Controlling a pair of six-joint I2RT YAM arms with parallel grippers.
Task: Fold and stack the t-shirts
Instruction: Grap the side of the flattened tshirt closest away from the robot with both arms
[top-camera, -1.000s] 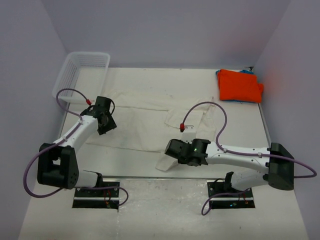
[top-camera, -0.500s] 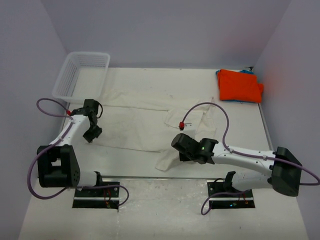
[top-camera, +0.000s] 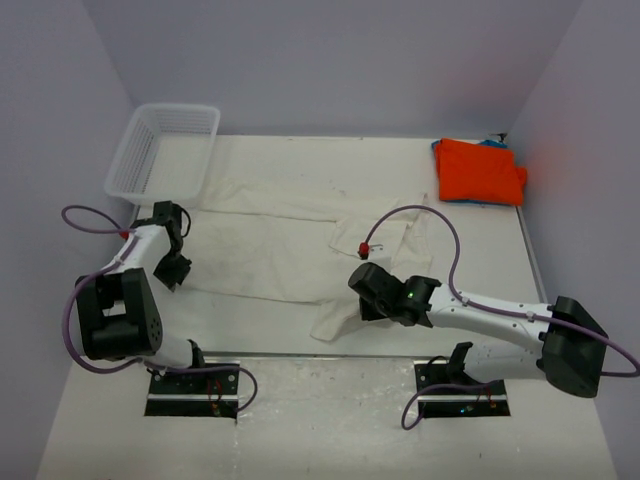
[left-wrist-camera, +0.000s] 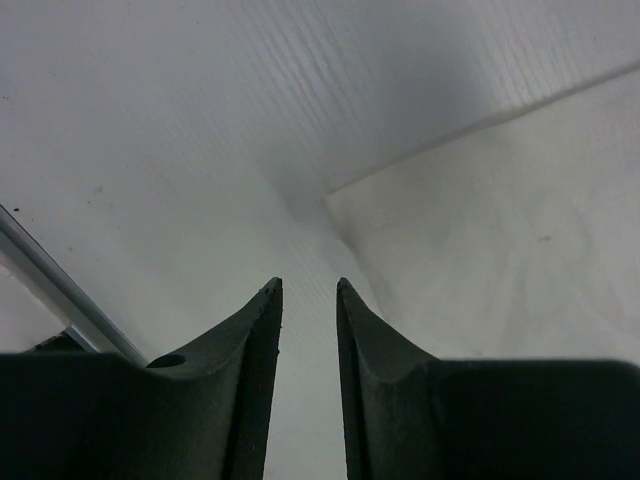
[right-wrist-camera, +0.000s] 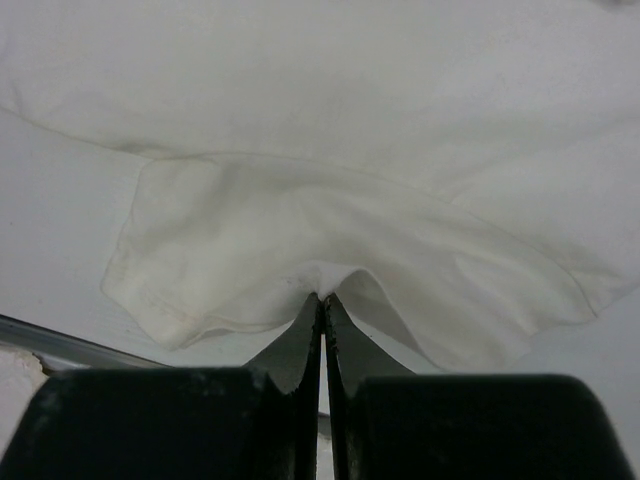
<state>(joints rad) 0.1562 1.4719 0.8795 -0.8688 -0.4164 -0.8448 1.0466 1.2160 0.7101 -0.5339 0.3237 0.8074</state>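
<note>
The cream t-shirt (top-camera: 270, 240) lies spread across the middle of the table, with a sleeve flap at its near edge. My right gripper (top-camera: 364, 298) is shut on a pinch of that near edge, and the wrist view shows the cloth (right-wrist-camera: 300, 130) puckered up between the closed jaws (right-wrist-camera: 322, 296). My left gripper (top-camera: 172, 268) is slightly open and empty, low over bare table just off the shirt's near-left corner (left-wrist-camera: 480, 220), with the tips (left-wrist-camera: 308, 288) apart. The orange t-shirt (top-camera: 478, 172) lies folded at the back right, with a blue edge (top-camera: 490, 144) under it.
A white mesh basket (top-camera: 165, 145) stands at the back left. The table's metal front edge (top-camera: 300, 353) runs along the front, near both grippers, and shows in the left wrist view (left-wrist-camera: 60, 295). Purple walls close in the left, back and right.
My left gripper has swung left off the shirt to its near-left corner. My right gripper has barely moved, still pinching the shirt's near edge.
</note>
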